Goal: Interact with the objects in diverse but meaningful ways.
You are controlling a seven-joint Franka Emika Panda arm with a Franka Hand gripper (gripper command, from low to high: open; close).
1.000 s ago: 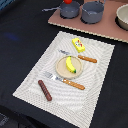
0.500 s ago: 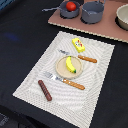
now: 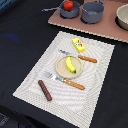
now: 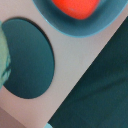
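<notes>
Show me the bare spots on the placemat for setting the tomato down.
Free: the placemat strip past the fork on the exterior view's right, and the corner beyond the yellow packet. Crowded: the middle, around the plate with the banana, knife and sausage stick.

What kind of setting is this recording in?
Probably a tabletop play-kitchen setup, not a real kitchen: a toy banana on a small plate on a placemat, and a toy tomato in a grey pot.

Ribbed woven placemat [image 3: 97, 95]; glossy tomato [image 3: 68, 5] (perhaps plastic).
</notes>
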